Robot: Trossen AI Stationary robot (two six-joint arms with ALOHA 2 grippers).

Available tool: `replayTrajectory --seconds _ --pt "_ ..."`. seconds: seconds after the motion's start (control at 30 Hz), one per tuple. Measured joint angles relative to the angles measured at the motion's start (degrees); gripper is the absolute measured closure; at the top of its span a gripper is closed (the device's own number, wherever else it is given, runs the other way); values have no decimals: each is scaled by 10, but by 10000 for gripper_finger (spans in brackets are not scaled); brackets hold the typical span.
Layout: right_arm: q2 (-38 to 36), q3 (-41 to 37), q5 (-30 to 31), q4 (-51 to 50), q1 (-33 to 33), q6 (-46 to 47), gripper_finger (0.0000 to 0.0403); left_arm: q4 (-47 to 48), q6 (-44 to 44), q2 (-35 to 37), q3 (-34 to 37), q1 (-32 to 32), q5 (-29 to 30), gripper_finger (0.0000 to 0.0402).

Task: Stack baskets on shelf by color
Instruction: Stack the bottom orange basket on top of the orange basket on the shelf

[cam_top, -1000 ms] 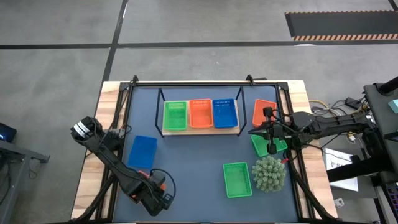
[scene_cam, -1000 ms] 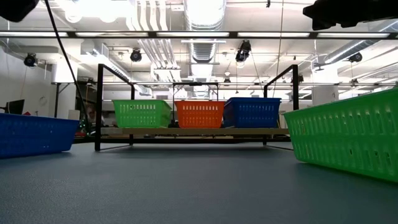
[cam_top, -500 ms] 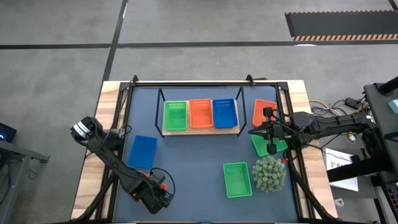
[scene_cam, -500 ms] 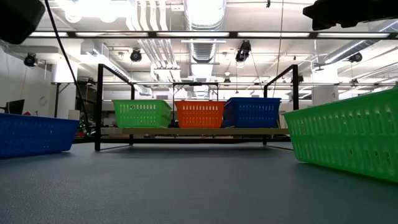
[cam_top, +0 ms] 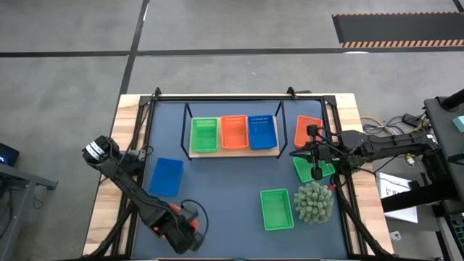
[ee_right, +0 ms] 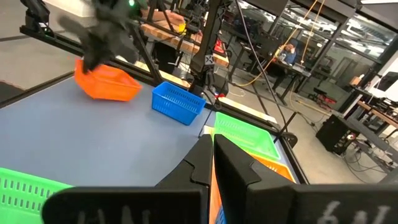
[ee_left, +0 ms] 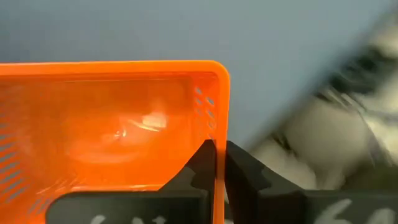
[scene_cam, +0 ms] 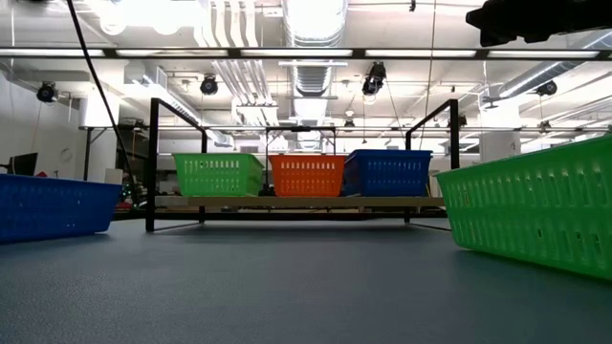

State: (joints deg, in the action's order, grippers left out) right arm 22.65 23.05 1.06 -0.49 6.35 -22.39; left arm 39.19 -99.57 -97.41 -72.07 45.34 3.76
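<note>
shelf (cam_top: 234, 152): green, orange, blue baskets in a row | left hand (cam_top: 190, 233): near front edge

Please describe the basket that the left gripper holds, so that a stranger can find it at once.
Start at the near left corner of the dark-blue mat, where the left gripper is shut on a wall of the orange basket. It is the only basket lifted and tilted; the lone blue basket beside it lies flat.

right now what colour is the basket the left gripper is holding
Orange-red: the left gripper is shut on the basket rim, clearest in the left wrist view.
</note>
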Motion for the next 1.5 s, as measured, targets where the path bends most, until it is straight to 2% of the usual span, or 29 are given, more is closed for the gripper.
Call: replayTrajectory --seconds 0.1,0.3,0.53,0.73,0.9,1.03,1.5 --pt "0 0 0 -1 0 0 394 -4 136 0 -58 -4 5 398" --pt "0 0 0 -1 0 -1 394 53 400 1 -153 -66 80 399" --pt "0 0 0 -1 0 -1 394 159 687 3 -226 -193 88 400" --pt "0 0 0 -1 0 -3 394 179 881 2 -230 -337 102 400" --pt "0 0 0 -1 0 -3 394 176 950 -16 -228 -440 133 400" --pt "0 0 2 -1 0 -3 394 166 969 -26 -228 -481 133 400" --pt "0 0 6 -4 0 -17 394 151 972 -64 -221 -491 131 400"
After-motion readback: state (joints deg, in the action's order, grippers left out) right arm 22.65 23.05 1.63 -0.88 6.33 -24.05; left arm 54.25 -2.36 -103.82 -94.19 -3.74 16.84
